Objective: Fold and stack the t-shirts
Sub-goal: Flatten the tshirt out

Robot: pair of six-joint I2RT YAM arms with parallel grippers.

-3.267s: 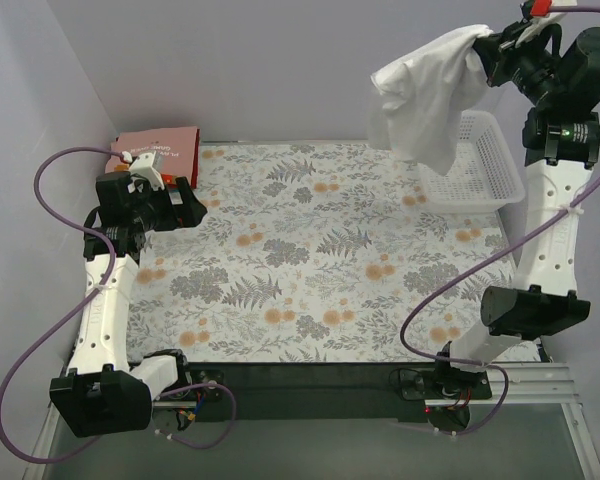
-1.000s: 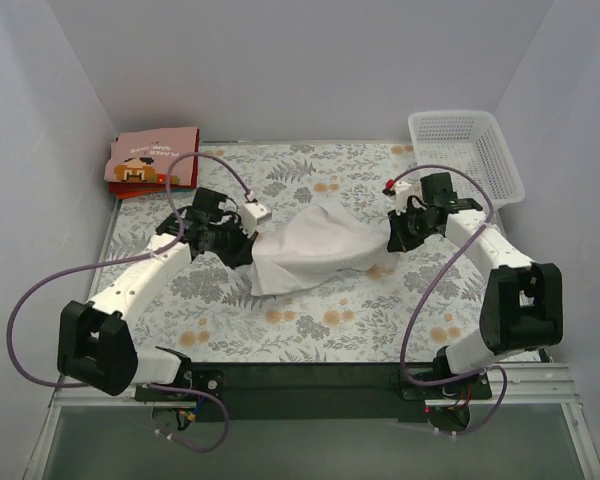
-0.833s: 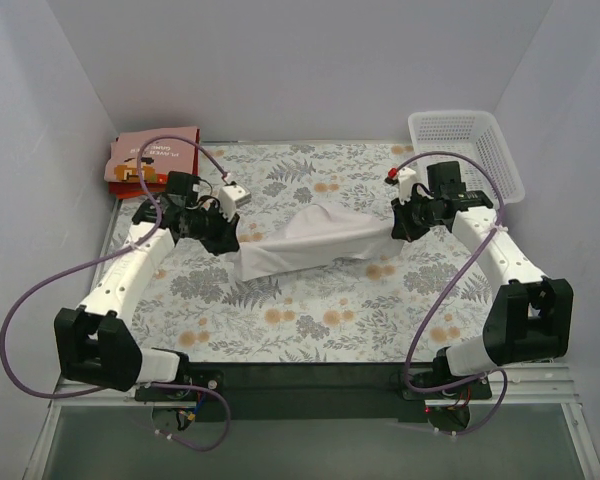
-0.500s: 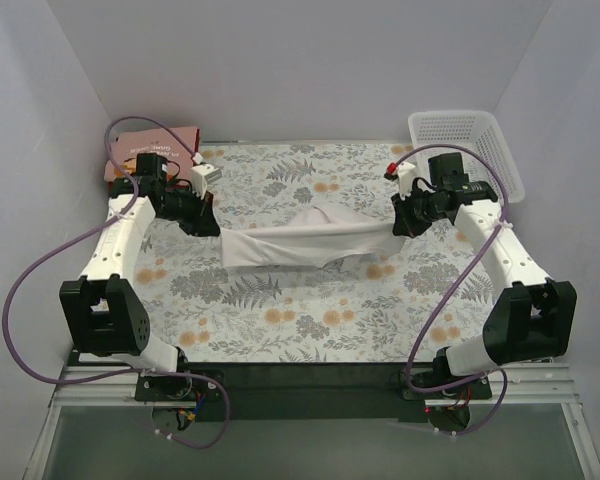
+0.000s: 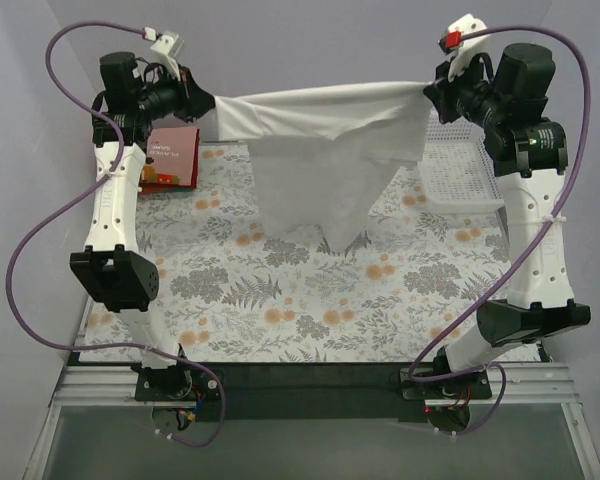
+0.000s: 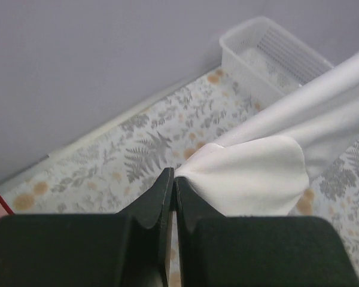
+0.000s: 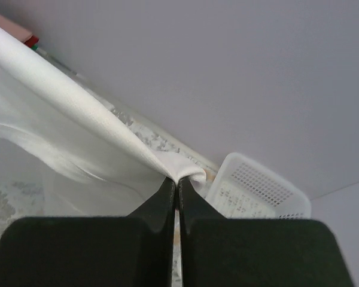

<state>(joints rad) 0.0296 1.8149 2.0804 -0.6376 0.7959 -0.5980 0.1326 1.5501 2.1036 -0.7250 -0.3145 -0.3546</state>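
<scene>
White t-shirt (image 5: 320,150) held aloft, ends clamped in left gripper (image 5: 208,105), right gripper (image 5: 430,92)

Plain pale grey walls (image 5: 300,60) box in your worktop (image 5: 280,290) on three sides — its cover is printed with grey leaves and orange flowers. Along the near edge you have a black strip (image 5: 310,375), then a metal rail (image 5: 550,378).

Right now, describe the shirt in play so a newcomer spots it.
Above the floral table, the white t-shirt hangs stretched in the air from left tool to right tool. Unlike the folded shirts in the far-left corner, it is plain and unfolded.
</scene>
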